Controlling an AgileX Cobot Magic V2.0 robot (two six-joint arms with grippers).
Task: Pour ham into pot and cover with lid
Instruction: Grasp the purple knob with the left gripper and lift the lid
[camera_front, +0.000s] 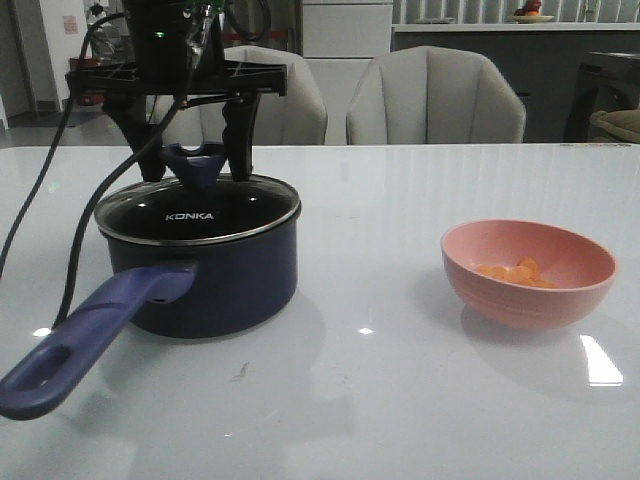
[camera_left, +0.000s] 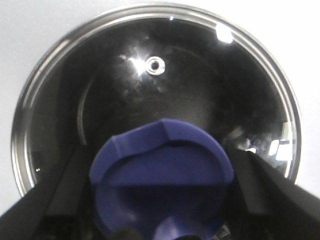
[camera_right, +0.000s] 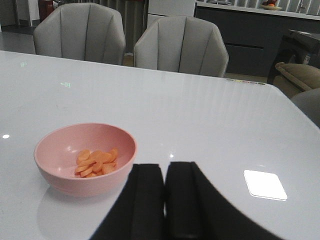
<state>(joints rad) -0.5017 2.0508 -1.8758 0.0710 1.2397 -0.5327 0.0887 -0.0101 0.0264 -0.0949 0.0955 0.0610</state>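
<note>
Ham (camera_front: 515, 272) in orange chunks lies in the pink bowl (camera_front: 528, 290) on the robot's right of the table (camera_front: 400, 390), well apart from the pot (camera_front: 205, 265), not yet poured; lid (camera_front: 200, 215) sits on the pot rim, so it probably has to come off before any pouring; left gripper (camera_front: 197, 150) hangs over the lid, its jaws spread to either side of the blue knob (camera_left: 162, 180), apparently placed to grasp it; contact cannot be told; right gripper (camera_right: 165, 200), jaws pressed together and empty, waits near the bowl, presumably until the pot is uncovered.
</note>
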